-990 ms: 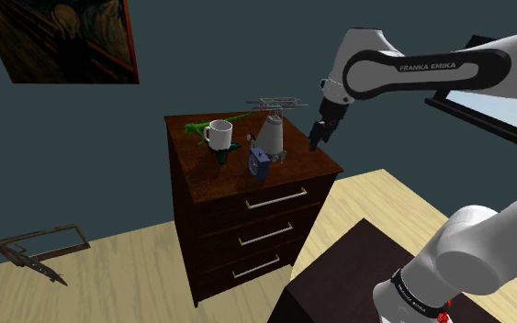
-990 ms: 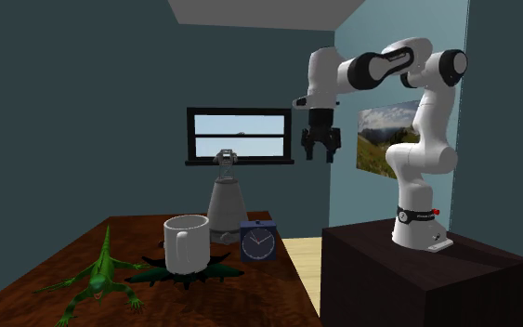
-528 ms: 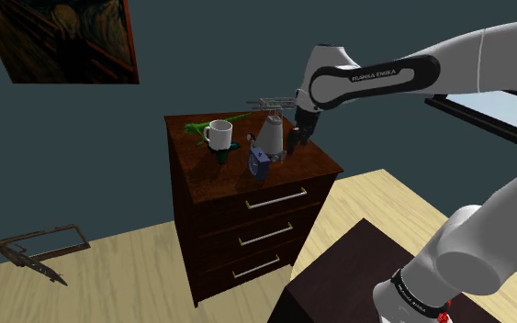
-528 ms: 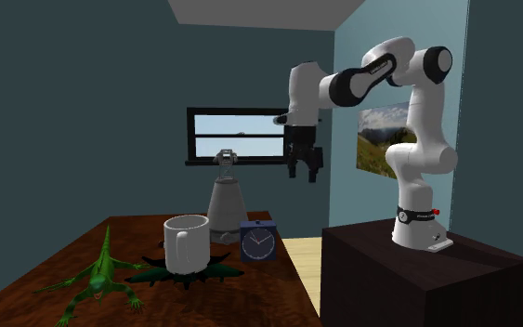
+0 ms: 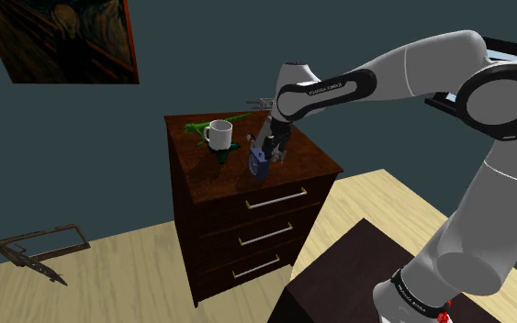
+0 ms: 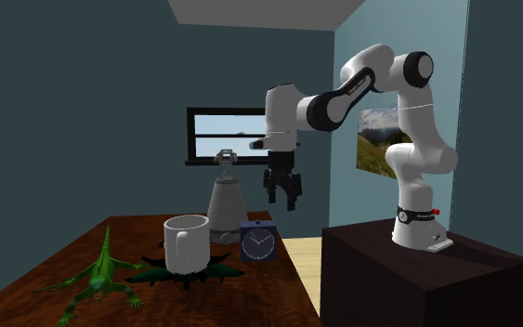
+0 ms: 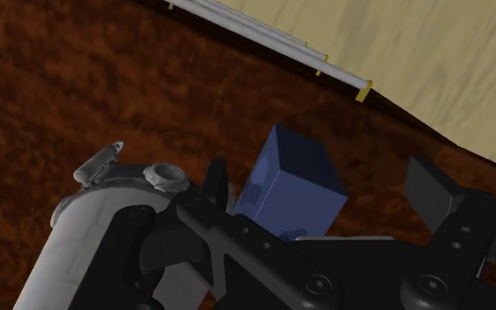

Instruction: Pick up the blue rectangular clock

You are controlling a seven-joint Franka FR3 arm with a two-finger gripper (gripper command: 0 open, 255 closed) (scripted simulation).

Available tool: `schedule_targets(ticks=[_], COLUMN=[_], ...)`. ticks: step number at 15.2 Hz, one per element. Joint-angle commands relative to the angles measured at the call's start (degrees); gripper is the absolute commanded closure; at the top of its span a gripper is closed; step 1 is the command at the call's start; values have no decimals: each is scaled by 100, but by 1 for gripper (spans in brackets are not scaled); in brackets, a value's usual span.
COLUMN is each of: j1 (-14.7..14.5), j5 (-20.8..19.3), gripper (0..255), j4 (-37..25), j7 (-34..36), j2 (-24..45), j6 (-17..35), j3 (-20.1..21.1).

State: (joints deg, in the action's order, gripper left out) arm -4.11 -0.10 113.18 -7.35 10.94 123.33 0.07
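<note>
Blue clock (image 7: 290,187) sits on the dresser (image 5: 188,161), gripper (image 6: 283,198) hovers just above, fingers spread wide, not touching

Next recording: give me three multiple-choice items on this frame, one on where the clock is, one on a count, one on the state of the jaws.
1. Where is the clock?
A. on the dresser top
B. on the floor
C. on the robot's stand

2. How many handles does the dresser front carry?
A. one
B. three
C. five

3. How do the jaws stand?
A. shut on the clock
B. shut on nothing
C. open above the clock

Answers:
1 A: it stands on the brown top, near the front edge.
2 B: three pale bars show, one per drawer.
3 C: in the wrist view the fingers stand apart with the clock beyond them, and the second exterior view shows them above it.
</note>
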Motion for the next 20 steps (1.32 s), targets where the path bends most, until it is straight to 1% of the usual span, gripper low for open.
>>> schedule_targets(ticks=[1,2,3,10,12,13,20], j1=[-11,-21,-23,-23,-23,-19,-21], j5=[-4,-7,-8,-10,-10,-10,-10], gripper=[0,0,0,0,0,255,255], j4=[-470,-679,-723,-538,-538,-534,-541], j7=[0,5,6,8,8,3,6], j2=[506,736,783,1085,1085,1089,1093], j6=[9,17,17,503,503,512,509], j3=[10,17,18,18,18,16,17])
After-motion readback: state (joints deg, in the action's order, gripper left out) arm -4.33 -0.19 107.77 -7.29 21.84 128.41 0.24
